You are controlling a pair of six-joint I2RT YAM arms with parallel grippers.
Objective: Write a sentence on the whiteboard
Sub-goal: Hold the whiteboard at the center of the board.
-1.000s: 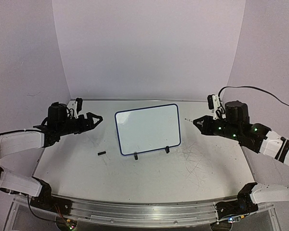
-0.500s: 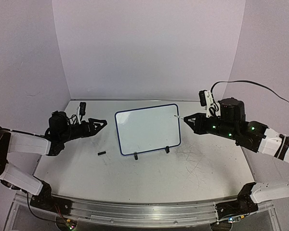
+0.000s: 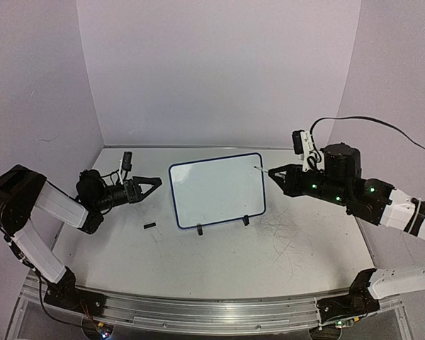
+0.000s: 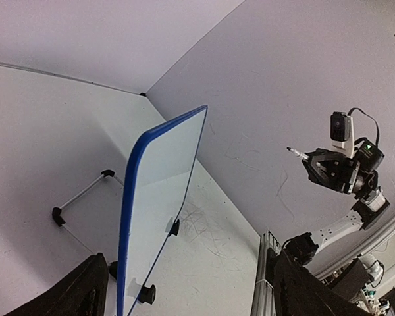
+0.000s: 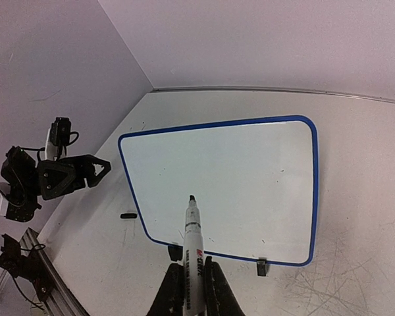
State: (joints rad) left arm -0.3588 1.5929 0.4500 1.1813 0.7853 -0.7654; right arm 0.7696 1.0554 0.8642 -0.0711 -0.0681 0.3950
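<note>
The whiteboard [image 3: 216, 191] stands tilted on its black feet mid-table, with a blue rim and a blank face. It also shows in the right wrist view [image 5: 224, 184] and edge-on in the left wrist view [image 4: 159, 197]. My right gripper [image 3: 278, 175] is shut on an uncapped white marker [image 5: 193, 240], tip forward, held in the air just off the board's upper right corner and apart from its face. My left gripper [image 3: 153, 184] is open and empty, left of the board's edge and pointing at it.
A small black marker cap [image 3: 150, 227] lies on the table in front of the left gripper; it also shows in the right wrist view [image 5: 128, 215]. The board's wire stand [image 4: 82, 195] sticks out behind it. Purple walls close in the back and sides.
</note>
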